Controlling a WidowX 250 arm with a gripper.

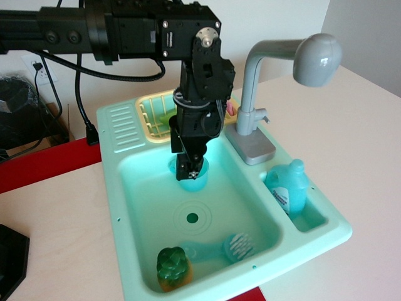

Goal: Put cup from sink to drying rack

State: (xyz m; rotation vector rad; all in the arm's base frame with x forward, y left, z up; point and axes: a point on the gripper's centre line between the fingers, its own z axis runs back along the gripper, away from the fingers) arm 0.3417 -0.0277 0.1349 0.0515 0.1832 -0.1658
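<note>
The small teal-blue cup point(190, 182) stands upright at the far end of the mint-green sink point(125, 207) basin, beyond the round drain point(192, 218). My black gripper point(191, 170) points straight down onto the cup. Its fingers cover the cup's top in my view. I cannot tell whether the cup rests on the basin floor or hangs just above it. The pale yellow drying rack point(152, 116) sits behind the basin, partly hidden by my arm, with something green lying in it.
A large grey faucet point(266, 94) rises right of the arm. A blue soap bottle point(288, 187) stands in the right side compartment. A teal dish brush point(229, 246) and a green-and-orange toy point(171, 268) lie at the basin's near end. A ribbed panel point(123, 125) lies left of the rack.
</note>
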